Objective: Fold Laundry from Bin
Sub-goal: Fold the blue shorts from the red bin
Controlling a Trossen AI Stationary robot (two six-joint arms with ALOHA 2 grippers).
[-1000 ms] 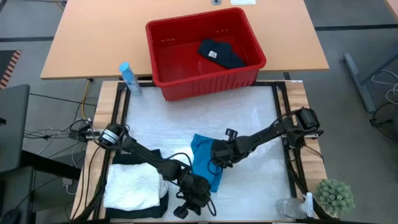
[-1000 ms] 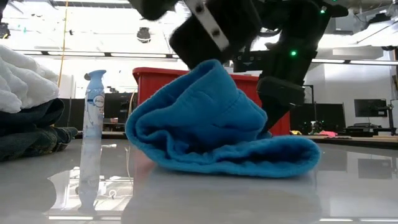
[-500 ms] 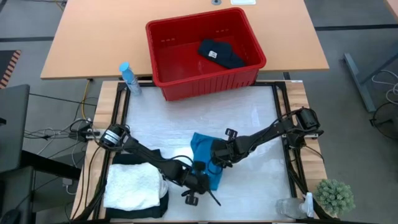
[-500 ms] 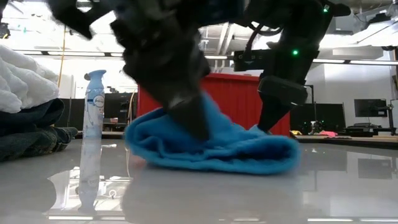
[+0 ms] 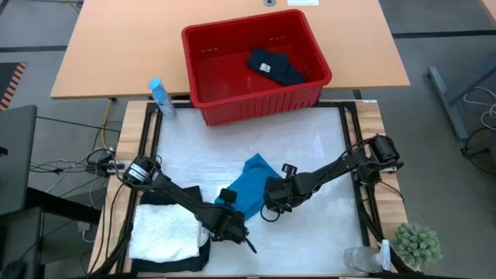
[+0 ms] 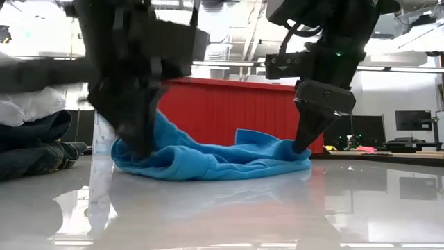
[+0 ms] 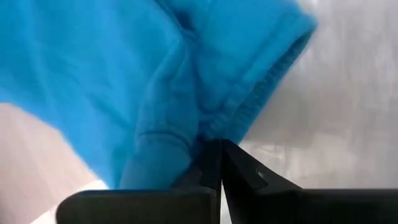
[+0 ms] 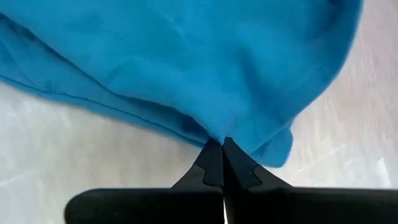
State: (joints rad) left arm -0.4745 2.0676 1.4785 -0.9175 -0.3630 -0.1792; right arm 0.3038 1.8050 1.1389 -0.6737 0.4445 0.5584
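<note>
At the near edge of the counter (image 5: 325, 147), the left jaws (image 5: 229, 222) are pinching shut on the near-left end of the small blue cloth (image 5: 248, 190); in the left wrist view the dark fingers (image 7: 217, 168) are meeting with a fold of blue fabric (image 7: 186, 93) caught at their tips. Just beside them, a little farther in and to the right, the right jaws (image 5: 269, 203) are likewise closing on the cloth's near-right hem, the fingers (image 8: 221, 163) nipping the stitched edge of the blue fabric (image 8: 186, 62).

The low view is showing the cloth (image 6: 208, 156) lying slack on the counter between the two grips, the left jaws (image 6: 135, 142) and the right jaws (image 6: 305, 139) each standing at one end. Its long axis is running from the near left toward the far right, away from both grips, with the free bulk lying on the far side of the jaws. The two arms are judged about equally near; any spreading or folding move is likely turning on drawing the two held points apart along that near edge.

To the left, a folded stack (image 5: 167, 232), white cloth on dark, is resting near the left arm. Farther off, the red bin (image 5: 232, 85) is standing at the counter's far side, well apart, with a dark garment (image 5: 275, 67) lying inside it.
</note>
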